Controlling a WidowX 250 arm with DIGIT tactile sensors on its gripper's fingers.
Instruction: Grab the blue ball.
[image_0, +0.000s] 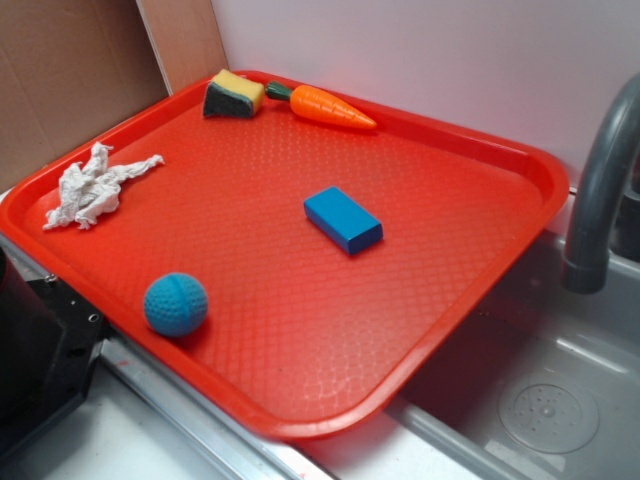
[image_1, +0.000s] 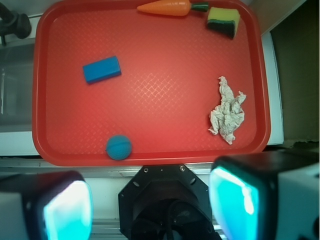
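Gripper (image_1: 151, 207) fingers (image_1: 65, 207) stand spread wide at the bottom of the wrist view, with nothing between the glowing teal pads, high above the scene and back from the near edge; the exterior view shows none of this, only a dark bit of the robot's base at its lower left. Under it lies the red tray (image_0: 470, 290), with the grey sink (image_0: 550, 400) and its faucet (image_0: 598, 190) to one side, seen clearly only from the exterior camera. On the tray, in falling order of size, are a crumpled paper towel (image_1: 227, 112), an orange toy carrot (image_1: 167, 7), a yellow sponge wedge (image_1: 223, 21), a flat blue block (image_1: 102, 69), and the blue ball (image_1: 119, 147), which sits alone near the tray's near rim, well apart from the block. The ball looks light and probably slightly soft, though its firmness is hard to judge at this resolution; its dimpled matte skin should give fair friction, but being round it would roll or squirt out under an off-centre pinch; the jaws should close across its widest part, dead centre. The exterior view shows the seam grooves and height; the wrist view gives the plan position.
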